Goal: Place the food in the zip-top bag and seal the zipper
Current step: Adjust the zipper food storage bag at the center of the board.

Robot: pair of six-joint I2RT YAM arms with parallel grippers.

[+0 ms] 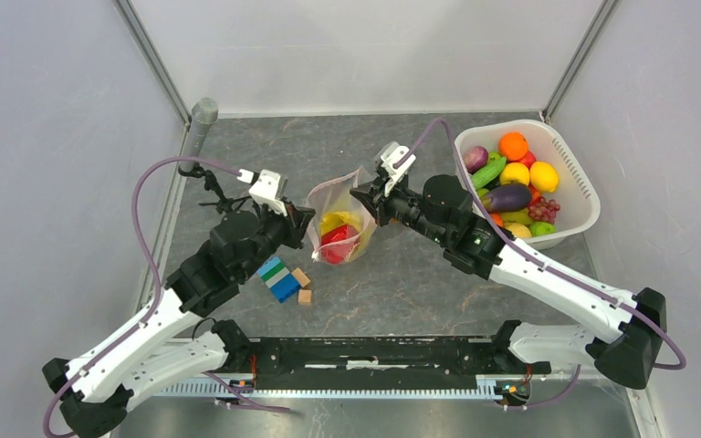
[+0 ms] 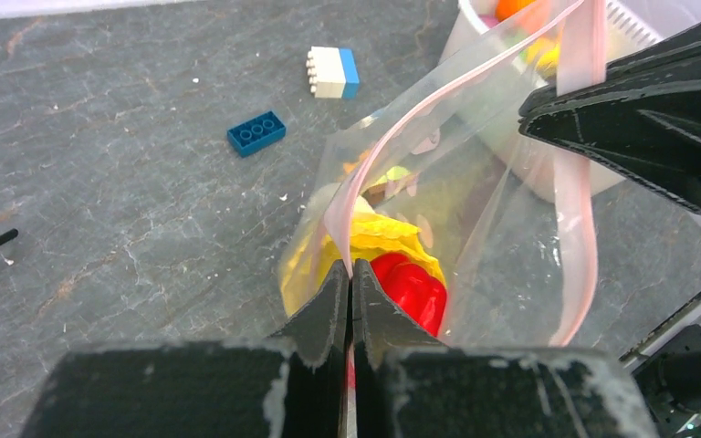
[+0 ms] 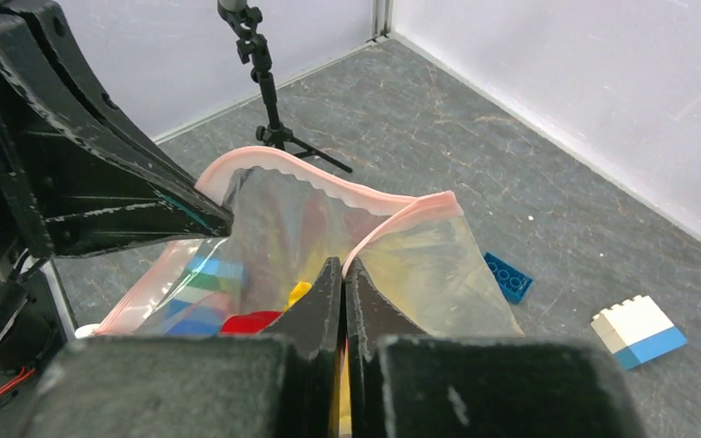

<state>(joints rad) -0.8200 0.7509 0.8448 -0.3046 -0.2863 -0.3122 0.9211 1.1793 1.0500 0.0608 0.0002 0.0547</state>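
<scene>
Left tool (image 2: 350, 278) and right tool (image 3: 342, 274) each clamp the zipper (image 3: 329, 190); best pull apart evenly, keeping the zip-top bag (image 1: 342, 224) upright

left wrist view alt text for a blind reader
The left tool pinches the pink zipper of a clear zip-top bag holding yellow and red toy food; the right tool grips its far side. Two building blocks lie on the table.

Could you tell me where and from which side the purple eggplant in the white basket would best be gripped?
Probably across the middle of the eggplant, from straight above: it lies on its side atop the pile in the basket, so fingers closing across its narrow width should fit.
</scene>
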